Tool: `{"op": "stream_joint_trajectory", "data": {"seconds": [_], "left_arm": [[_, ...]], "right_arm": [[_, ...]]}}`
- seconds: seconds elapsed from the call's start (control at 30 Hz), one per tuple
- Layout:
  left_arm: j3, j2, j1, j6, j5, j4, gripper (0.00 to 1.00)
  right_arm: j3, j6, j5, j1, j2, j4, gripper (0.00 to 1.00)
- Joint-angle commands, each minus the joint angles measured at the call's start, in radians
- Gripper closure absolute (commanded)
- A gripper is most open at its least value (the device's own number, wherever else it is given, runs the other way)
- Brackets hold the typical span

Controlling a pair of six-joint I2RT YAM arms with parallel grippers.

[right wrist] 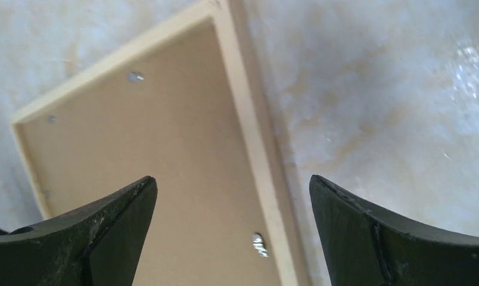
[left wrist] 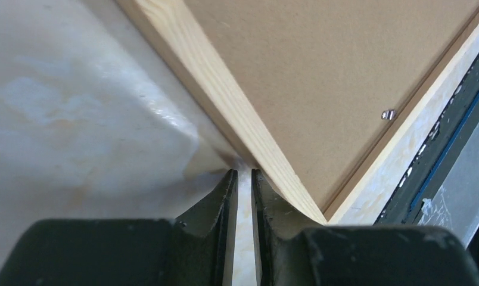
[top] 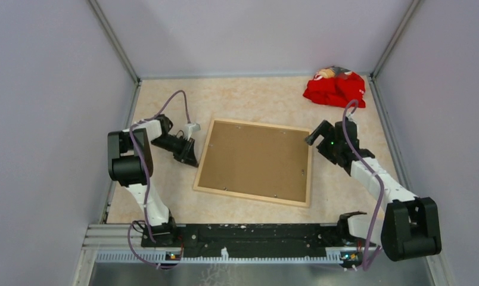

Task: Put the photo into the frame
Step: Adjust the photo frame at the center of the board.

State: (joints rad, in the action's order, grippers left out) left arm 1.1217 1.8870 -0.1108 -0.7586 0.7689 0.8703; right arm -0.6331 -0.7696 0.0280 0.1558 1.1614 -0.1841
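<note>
Top view: black base rail nearest. Thin light-wood rectangular frame lies mid-table, plain brown backing board up. Crumpled red cloth in far right corner.
Left wrist: left gripper nearly clenched, empty, just beside frame's rim.
Right wrist: right gripper spread wide, released, above frame's edge.

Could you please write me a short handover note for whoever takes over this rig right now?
Left gripper: all but shut, empty, tips low by the frame's left edge.
Right gripper: wide open, empty, over the frame's right edge.
Frame: flat on the table, back up, with the brown board sitting in it.
Photo: not in view; it may lie under the board, but I cannot tell.
Done: the board appears to be seated.
Left: confirm the photo is inside.
</note>
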Motion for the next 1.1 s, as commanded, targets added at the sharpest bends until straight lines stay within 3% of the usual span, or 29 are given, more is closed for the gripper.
{"op": "stream_joint_trajectory", "data": {"seconds": [0.0,0.23,0.3,0.5,0.7,0.9,1.07], "left_arm": [[-0.086,-0.027,0.043,-0.053,-0.123,-0.075,0.78],[-0.146,-0.077,0.089,-0.083,-0.169,-0.093,0.78],[-0.156,-0.079,0.100,-0.090,-0.189,-0.095,0.78],[-0.213,-0.106,0.199,-0.100,-0.250,-0.115,0.77],[-0.237,-0.116,0.341,-0.042,-0.252,-0.144,0.71],[-0.237,-0.083,0.488,-0.028,-0.247,-0.131,0.56],[-0.197,-0.128,0.505,-0.072,-0.221,-0.036,0.40]], "right_arm": [[0.039,0.048,0.032,-0.015,0.045,0.029,0.01],[-0.002,0.006,0.133,-0.003,0.267,0.220,0.01],[-0.071,0.014,0.097,0.047,0.337,0.209,0.01],[-0.399,0.013,0.078,0.207,0.622,0.146,0.01],[-0.897,0.046,0.126,0.331,0.964,0.001,0.01],[-1.240,0.080,0.207,0.371,1.170,-0.101,0.01],[-1.361,0.165,0.100,0.379,1.149,-0.187,0.01]]}}
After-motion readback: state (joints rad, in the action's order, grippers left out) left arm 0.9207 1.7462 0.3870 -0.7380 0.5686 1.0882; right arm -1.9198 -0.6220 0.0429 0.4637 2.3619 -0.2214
